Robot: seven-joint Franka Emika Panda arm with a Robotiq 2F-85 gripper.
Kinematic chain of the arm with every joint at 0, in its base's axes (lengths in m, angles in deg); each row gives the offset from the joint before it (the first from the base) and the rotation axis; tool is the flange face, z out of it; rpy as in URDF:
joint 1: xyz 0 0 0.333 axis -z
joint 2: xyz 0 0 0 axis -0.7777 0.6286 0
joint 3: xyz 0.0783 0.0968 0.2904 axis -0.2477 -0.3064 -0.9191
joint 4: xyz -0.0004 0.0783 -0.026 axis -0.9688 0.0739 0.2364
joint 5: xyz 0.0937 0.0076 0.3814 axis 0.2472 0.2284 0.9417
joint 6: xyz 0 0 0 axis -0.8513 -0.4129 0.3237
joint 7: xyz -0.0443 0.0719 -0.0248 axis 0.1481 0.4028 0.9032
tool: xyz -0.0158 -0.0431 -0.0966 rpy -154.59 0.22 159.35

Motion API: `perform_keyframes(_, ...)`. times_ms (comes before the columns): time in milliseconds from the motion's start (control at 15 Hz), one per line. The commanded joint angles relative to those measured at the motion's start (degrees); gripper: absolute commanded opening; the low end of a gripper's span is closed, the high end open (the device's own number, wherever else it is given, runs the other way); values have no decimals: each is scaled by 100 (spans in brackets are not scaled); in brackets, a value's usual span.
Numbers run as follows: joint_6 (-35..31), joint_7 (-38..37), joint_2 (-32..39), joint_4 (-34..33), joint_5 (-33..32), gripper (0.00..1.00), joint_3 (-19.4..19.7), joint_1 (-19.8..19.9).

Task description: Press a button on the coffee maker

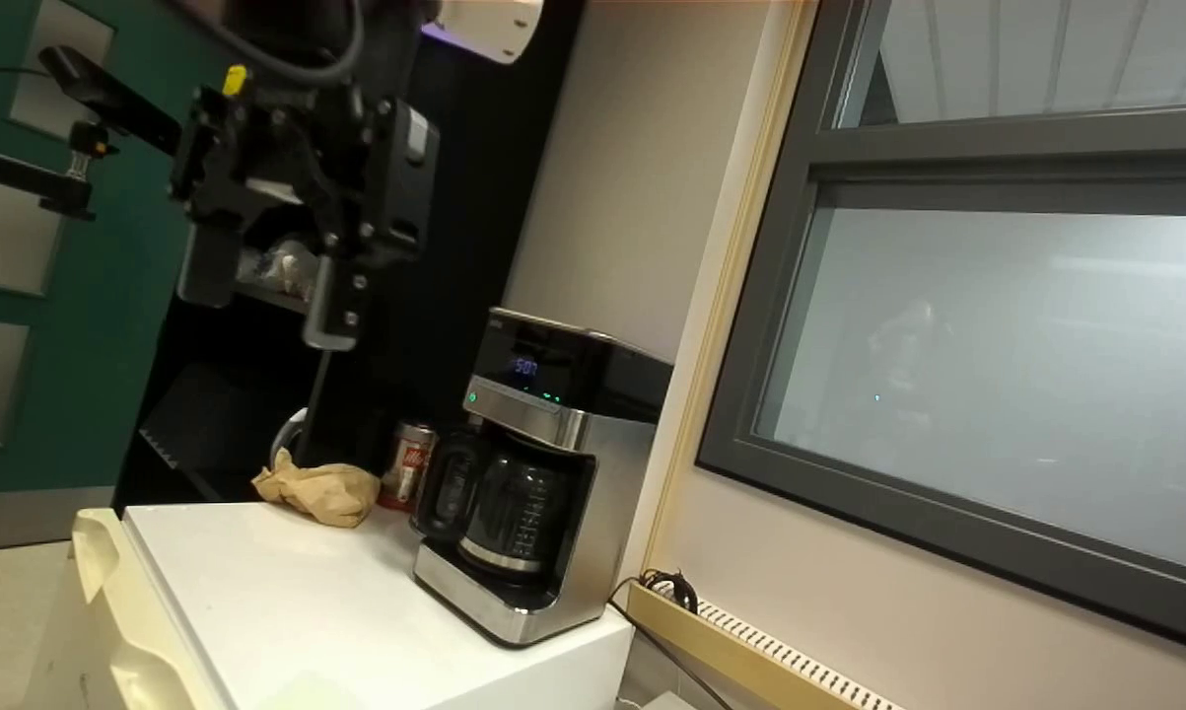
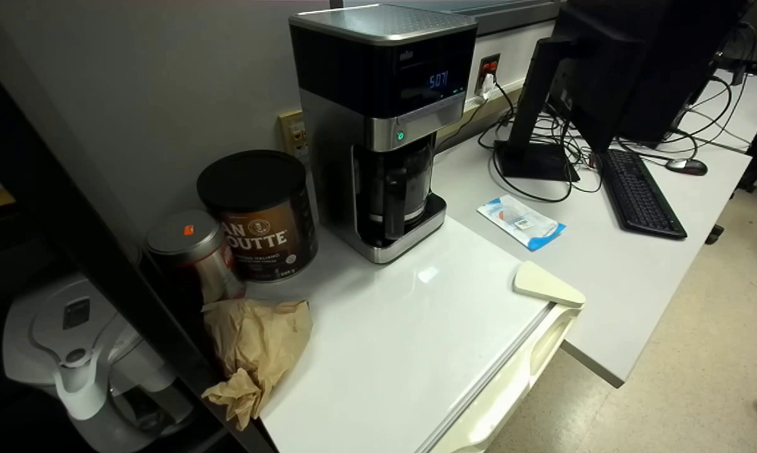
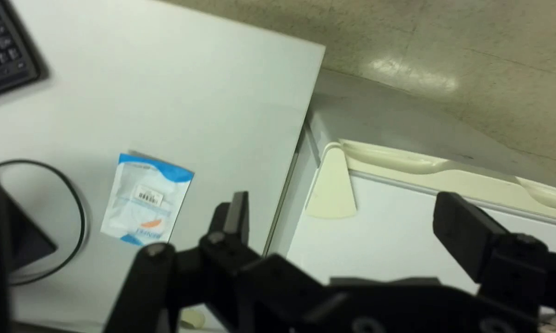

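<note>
The boxy black-and-silver coffee maker stands upright on a white cabinet top in an exterior view, and it also shows in an exterior view. Its display is lit, and a small green-lit power button shows on the silver band; the button shows in both exterior views. The dark glass carafe sits inside. My gripper points down, higher than the machine and apart from it. In the wrist view the gripper has its fingers wide apart with nothing between them. The coffee maker is out of the wrist view.
A brown paper bag, a silver-and-red can and a large brown can stand beside the machine. A desk with a blue-white packet, monitor stand and keyboard adjoins the cabinet. A wall stands behind.
</note>
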Motion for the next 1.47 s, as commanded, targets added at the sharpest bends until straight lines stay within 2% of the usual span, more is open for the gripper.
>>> perform_keyframes(0,-1341,633,396,-43,212,72,-123,48)
perform_keyframes(67,-1781,838,486,-21,438,66,-148,49)
perform_keyframes(200,-2466,1488,720,-85,1535,51,-247,37)
perform_keyframes(333,-2658,1871,763,-275,2503,36,-560,49)
perform_keyframes(600,-2680,2955,1046,-1029,4403,5,-1276,438)
perform_keyframes(667,-2635,3270,1150,-1277,4879,1,-1451,584)
perform_keyframes(1000,-2428,4900,1905,-2356,7235,0,-2245,1521)
perform_keyframes(1200,-2054,6093,2351,-2533,8507,0,-2250,1762)
perform_keyframes(1400,-1547,6604,2758,-2615,8972,0,-2199,1949)
